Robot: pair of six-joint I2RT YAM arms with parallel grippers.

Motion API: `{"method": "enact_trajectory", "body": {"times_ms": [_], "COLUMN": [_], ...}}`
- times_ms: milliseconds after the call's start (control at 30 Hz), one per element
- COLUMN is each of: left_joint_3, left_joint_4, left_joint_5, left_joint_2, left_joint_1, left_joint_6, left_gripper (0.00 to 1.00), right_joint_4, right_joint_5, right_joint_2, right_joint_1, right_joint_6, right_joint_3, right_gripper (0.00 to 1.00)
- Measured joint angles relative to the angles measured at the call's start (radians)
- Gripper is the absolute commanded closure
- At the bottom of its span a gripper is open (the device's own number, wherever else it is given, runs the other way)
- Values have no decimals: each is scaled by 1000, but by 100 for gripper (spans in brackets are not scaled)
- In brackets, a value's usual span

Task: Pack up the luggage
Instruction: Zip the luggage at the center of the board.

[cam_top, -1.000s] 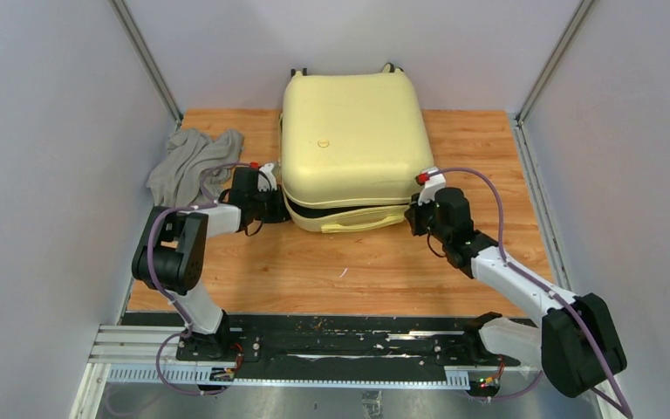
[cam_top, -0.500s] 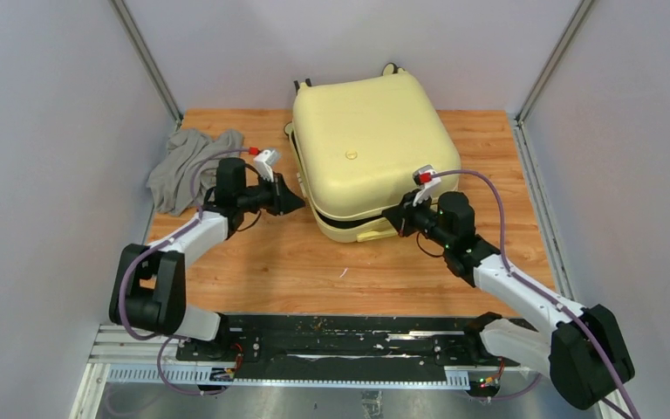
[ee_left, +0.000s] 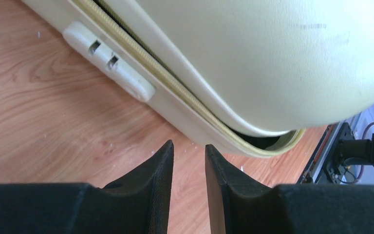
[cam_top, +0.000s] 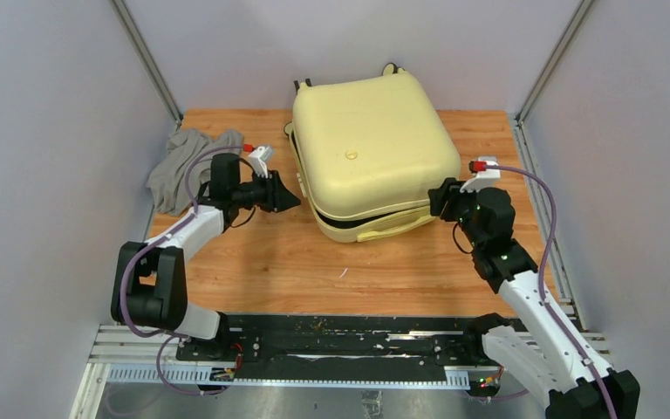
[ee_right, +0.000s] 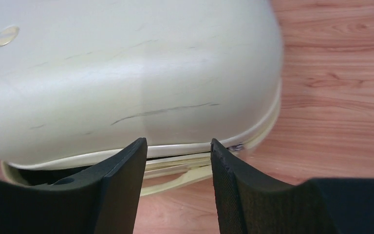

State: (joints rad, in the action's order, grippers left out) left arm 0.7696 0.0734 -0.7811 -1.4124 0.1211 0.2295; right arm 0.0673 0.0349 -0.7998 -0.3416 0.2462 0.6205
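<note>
Flanking luggage [cam_top: 366, 140] sit left pincer [cam_top: 292, 201] and right pincer [cam_top: 436, 199].

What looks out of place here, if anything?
The pale-yellow suitcase lies crooked on the table, its lid ajar with a dark gap along the near edge. A crumpled grey cloth sits outside it at the far left. Dark scuffs mark the shell.

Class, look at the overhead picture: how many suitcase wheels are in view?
2. On the luggage, the far-left wheel pokes out at the far left corner and the far-right wheel at the far right corner. Others may be hidden underneath.
</note>
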Motion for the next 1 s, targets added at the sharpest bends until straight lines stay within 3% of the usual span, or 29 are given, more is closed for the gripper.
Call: {"method": "enact_trajectory", "body": {"times_ms": [233,433,467,533,600,733,1000], "left_joint_3": [95,147,150,160,175,206,278], "left_joint_4": [29,63,65,64,63,75,105], "left_joint_5": [15,30,34,42,48,53,43], "left_joint_2": [-68,-114,-117,-123,-124,-124,-156], "left_joint_1": [42,67,67,67,66,63,73], "left_joint_6": [38,66,71,77,79,84,111], "left_gripper": [64,63,63,63,62,62,62], "right_joint_4": [-94,-98,-98,-98,-91,-43,-19], "right_joint_5": [13,-51,-66,-102,-161,-236,-199], "right_joint_2": [-3,-81,-94,-115,-137,-157,-152], "right_joint_1": [114,173,190,213,220,172,-111], "right_joint_6": [1,9,17,33,53,94,94], "right_joint_3": [6,7,11,25,55,83,55], "right_gripper": [32,30,27,11,8,7,8]}}
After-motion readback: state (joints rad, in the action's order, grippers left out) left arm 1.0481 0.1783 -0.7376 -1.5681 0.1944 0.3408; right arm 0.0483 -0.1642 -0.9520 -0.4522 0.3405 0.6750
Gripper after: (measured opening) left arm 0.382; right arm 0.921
